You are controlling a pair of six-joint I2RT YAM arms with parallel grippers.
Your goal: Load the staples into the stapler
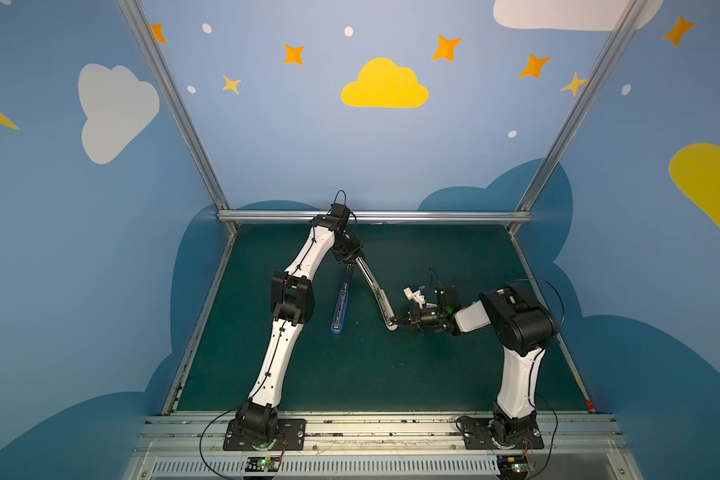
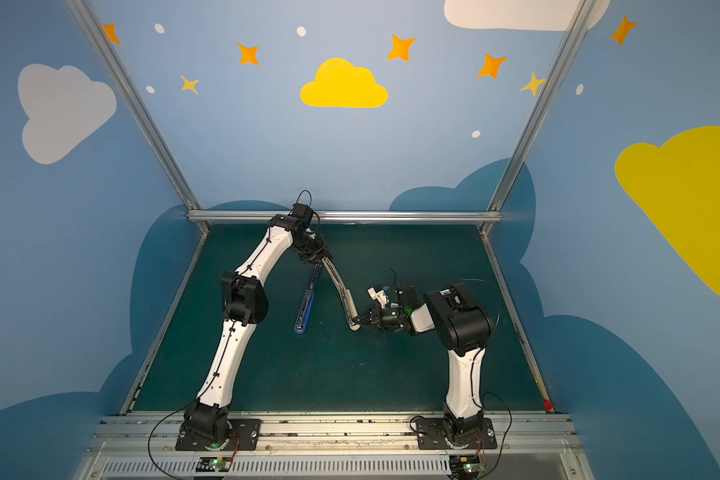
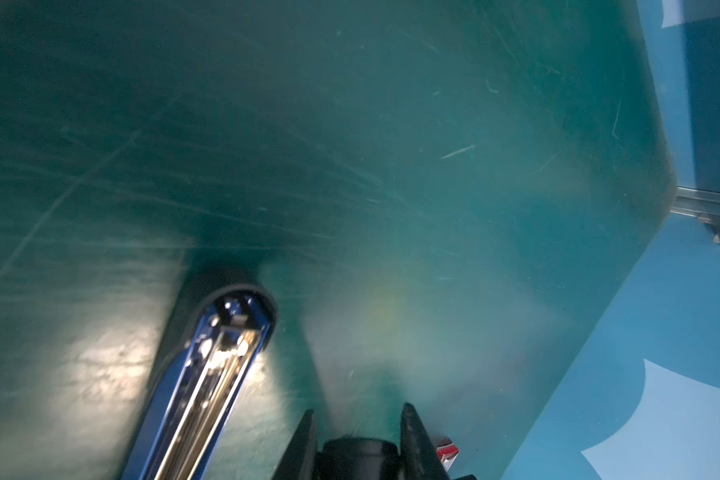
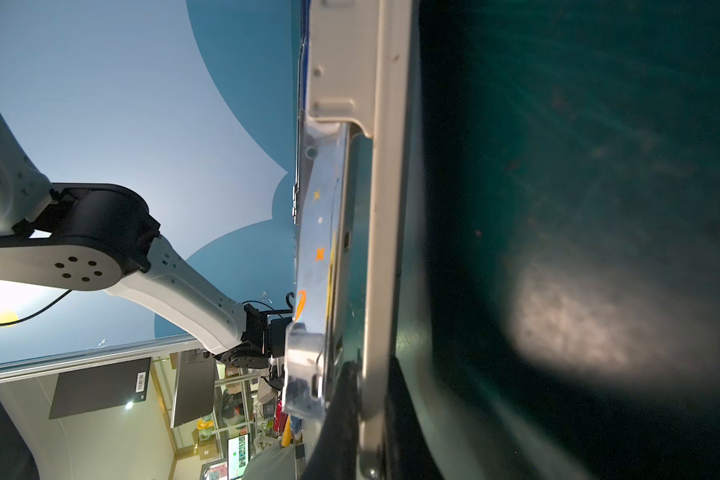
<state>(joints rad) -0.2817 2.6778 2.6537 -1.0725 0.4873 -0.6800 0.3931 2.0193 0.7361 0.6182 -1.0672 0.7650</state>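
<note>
Left gripper: we see the left gripper (image 1: 346,258) at the joint where the two halves of the stapler (image 1: 352,270) meet, at the back of the green mat (image 1: 433,374).
Left gripper's opening: in the left wrist view its fingers (image 3: 304,440) stand a little apart, with bare mat showing between the tips and a dark round part between them at the frame's edge. We cannot tell whether they clamp anything.
Staples: we see none of the strips themselves. Only a red-and-white corner of the box (image 3: 447,451) shows, just beside the left gripper's finger, on the side away from the stapler. In both top views the arm hides it.
Blue half: the blue half (image 1: 339,301) runs from the left gripper towards the front, lying flat on the mat with its silver channel (image 3: 221,365) facing up. It lies just outside the left gripper's fingers, not between them. We cannot tell whether the channel holds anything.
Pale half: the stapler is swung wide open. Its pale half (image 1: 375,291) slants from the left gripper across to the right gripper, well apart from the blue half at the front end.
Right gripper: the right gripper (image 1: 395,321) reaches in from the right, and its jaws are closed tight on the rounded front end of the pale half. In the right wrist view the pale bar (image 4: 385,208) runs straight out from between its dark fingers.
</note>
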